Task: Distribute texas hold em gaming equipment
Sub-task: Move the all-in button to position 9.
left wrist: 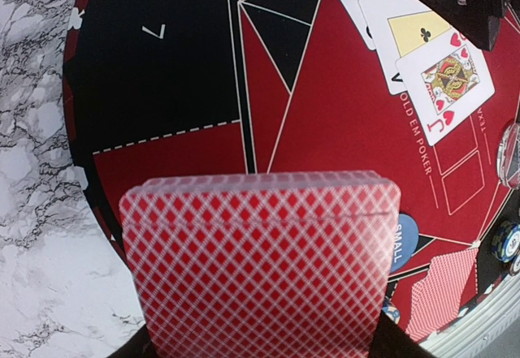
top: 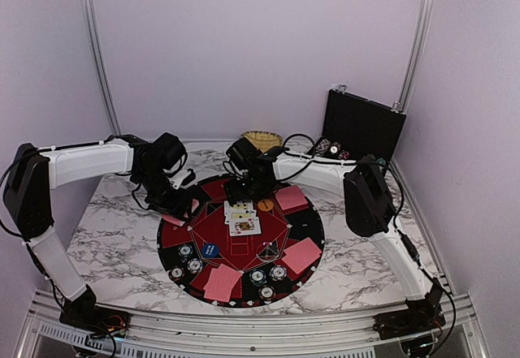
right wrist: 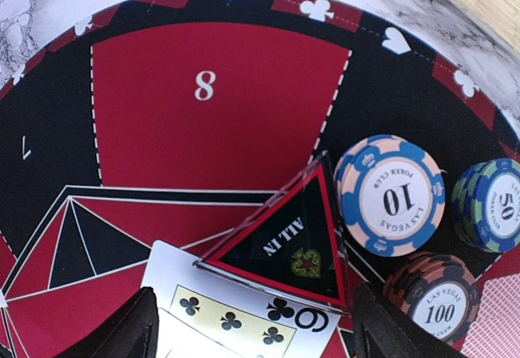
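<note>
Playing cards (top: 243, 218): three face-up on mat (top: 244, 250)

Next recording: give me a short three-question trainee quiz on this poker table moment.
1. True or false: the left gripper is shut on the deck of red-backed cards.
2. Which value is printed on the blue-and-peach chip beside the ALL IN marker? A) 10 B) 25 C) 500
3. Fill in: the face-up jack is the jack of ____.
Key: 1 true; 2 A; 3 hearts.
</note>
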You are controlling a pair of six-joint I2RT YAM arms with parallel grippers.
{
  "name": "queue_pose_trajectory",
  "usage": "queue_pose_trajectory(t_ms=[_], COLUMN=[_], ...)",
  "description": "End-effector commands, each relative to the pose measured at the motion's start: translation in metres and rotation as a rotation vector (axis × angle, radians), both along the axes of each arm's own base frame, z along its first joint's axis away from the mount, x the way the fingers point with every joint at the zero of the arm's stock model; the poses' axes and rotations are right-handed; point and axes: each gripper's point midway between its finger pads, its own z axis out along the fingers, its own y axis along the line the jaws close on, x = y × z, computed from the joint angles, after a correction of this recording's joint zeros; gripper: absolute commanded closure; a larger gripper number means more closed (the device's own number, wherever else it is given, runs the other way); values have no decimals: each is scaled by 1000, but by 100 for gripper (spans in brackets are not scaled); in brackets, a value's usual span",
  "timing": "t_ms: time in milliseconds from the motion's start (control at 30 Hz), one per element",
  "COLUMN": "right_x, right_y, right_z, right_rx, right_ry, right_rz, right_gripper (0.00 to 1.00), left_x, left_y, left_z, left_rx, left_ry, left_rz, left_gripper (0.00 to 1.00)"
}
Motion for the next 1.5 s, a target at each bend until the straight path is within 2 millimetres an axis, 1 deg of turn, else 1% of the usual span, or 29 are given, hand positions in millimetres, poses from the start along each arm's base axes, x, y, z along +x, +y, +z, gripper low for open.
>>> queue_pose_trajectory(t_ms=[0, 567, 700, 1133, 1467], right_x=[6, 5, 5, 4, -5], right_y=[4, 0, 2, 1, 10], right_z=[-1, -7, -5, -10, -14], right_rx=[10, -8, -3, -18, -14], right_ry=[-21, -15, -21, -21, -11], right_rz=[-18, -21, -20, -20, 3], right_gripper=[20, 20, 20, 20, 20], left_x=[4, 4, 4, 4, 4], left_y=[-3, -4, -5, -5, -5], left_z=[12, 11, 10, 10, 10], left_rx=[-35, -37, -38, -38, -39], left_ry=[-39, -35, -31, -31, -30], left_rz=[-12, -13, -15, -16, -17], left_gripper=[63, 63, 63, 63, 63])
